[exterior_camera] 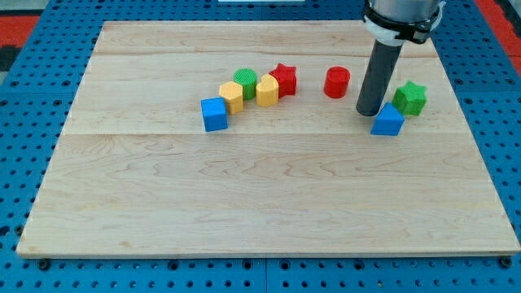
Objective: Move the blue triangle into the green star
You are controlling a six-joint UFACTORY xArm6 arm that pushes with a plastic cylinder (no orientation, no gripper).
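Note:
The blue triangle [388, 120] lies at the view's right on the wooden board. The green star [410, 98] sits just above and to the right of it, with a small gap or light contact at the corner; I cannot tell which. My tip [369, 111] stands just left of the blue triangle's upper part and to the left of the green star, close to the triangle.
A red cylinder [336, 82] stands left of my tip. Further left a cluster runs diagonally: a red star [283, 79], a yellow block [267, 90], a green cylinder [245, 83], a yellow hexagon [232, 98] and a blue cube [214, 114]. The board's right edge [472, 130] is near the green star.

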